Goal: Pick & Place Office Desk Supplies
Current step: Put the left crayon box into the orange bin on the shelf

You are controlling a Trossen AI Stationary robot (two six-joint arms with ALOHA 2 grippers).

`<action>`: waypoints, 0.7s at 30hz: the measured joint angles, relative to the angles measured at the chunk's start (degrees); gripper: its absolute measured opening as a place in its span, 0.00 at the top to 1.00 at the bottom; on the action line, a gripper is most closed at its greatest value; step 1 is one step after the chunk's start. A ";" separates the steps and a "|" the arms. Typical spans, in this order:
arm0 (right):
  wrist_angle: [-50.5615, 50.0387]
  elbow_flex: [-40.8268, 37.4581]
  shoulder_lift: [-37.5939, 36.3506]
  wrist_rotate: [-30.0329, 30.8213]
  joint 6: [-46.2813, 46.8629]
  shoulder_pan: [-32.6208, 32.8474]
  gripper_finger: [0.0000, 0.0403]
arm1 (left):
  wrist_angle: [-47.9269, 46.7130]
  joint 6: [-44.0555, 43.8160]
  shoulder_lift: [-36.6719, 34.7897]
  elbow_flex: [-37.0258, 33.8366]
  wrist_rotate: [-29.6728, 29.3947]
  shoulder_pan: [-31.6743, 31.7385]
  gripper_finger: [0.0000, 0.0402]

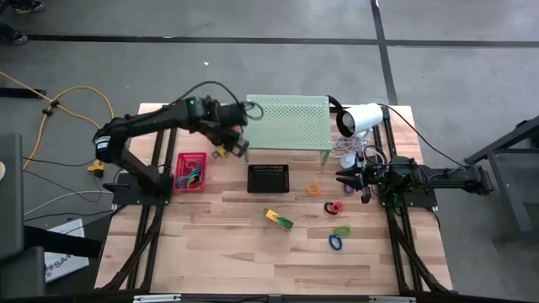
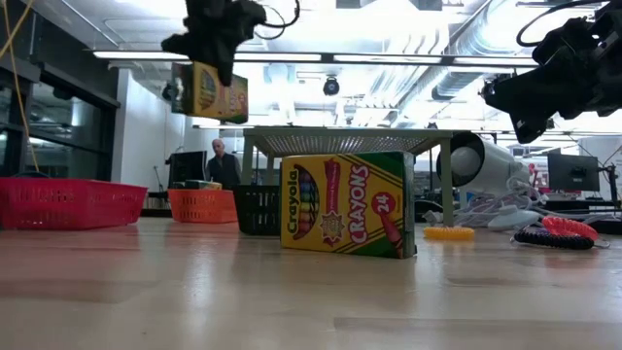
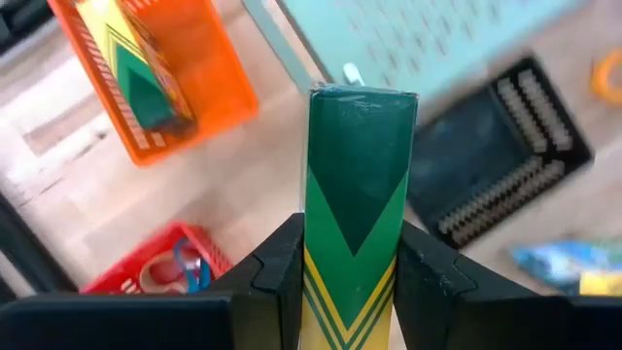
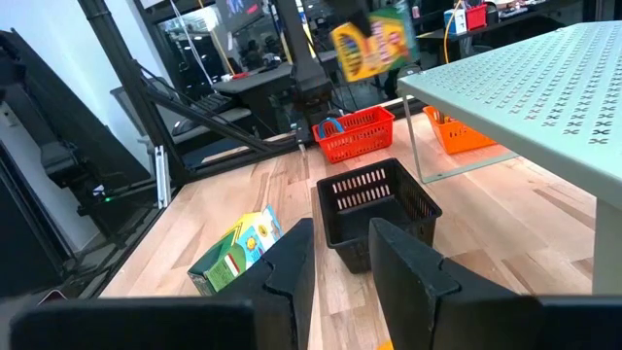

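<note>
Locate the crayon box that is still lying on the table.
In the high view, the crayon box lies near the table's middle, just in front of the black basket, left of the coloured loops.

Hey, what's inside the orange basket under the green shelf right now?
The left wrist view shows one crayon box lying in the orange basket. Anything beneath that box is covered. From above, the green shelf hides the basket completely.

Three crayon boxes [image 3: 358, 194] (one sits in a basket), three baskets [image 1: 191, 172], several coiled loops [image 1: 336, 242].
</note>
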 joint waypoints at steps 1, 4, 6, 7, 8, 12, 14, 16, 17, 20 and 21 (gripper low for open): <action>0.00 0.01 0.00 0.00 0.00 0.00 0.78 | 0.72 0.13 0.00 0.00 0.29 1.40 0.72; 0.00 0.00 0.00 0.00 0.00 0.00 0.78 | 1.93 0.17 0.34 0.00 1.24 4.96 0.72; 0.00 0.02 0.00 0.00 0.00 0.00 0.78 | 2.14 0.16 0.59 0.00 2.34 7.12 0.72; 0.00 0.01 0.00 0.00 0.00 0.00 0.78 | 2.03 0.17 0.64 0.00 2.86 8.17 0.72; 0.00 0.01 0.00 0.00 0.00 0.00 0.78 | 2.02 0.17 0.74 0.00 2.96 9.10 0.72; 0.00 0.02 0.00 0.00 0.00 0.00 0.78 | 2.65 0.64 1.51 0.00 3.92 13.19 0.72; 0.01 0.00 0.00 0.00 0.00 0.00 0.78 | 4.06 1.28 1.95 0.02 5.18 15.14 0.72; 0.02 0.02 0.00 0.00 0.00 0.00 0.78 | 5.32 1.50 2.62 0.02 6.70 17.24 0.72; 0.02 0.00 0.00 0.00 0.00 0.00 0.78 | 5.62 1.50 2.95 0.02 7.36 18.25 0.72; 0.02 0.01 -0.01 0.00 0.00 0.00 0.78 | 5.71 2.26 4.03 0.02 8.71 21.45 0.72; 0.02 0.00 -0.02 0.00 0.00 0.00 0.78 | 5.72 2.56 4.54 0.02 8.89 22.34 0.72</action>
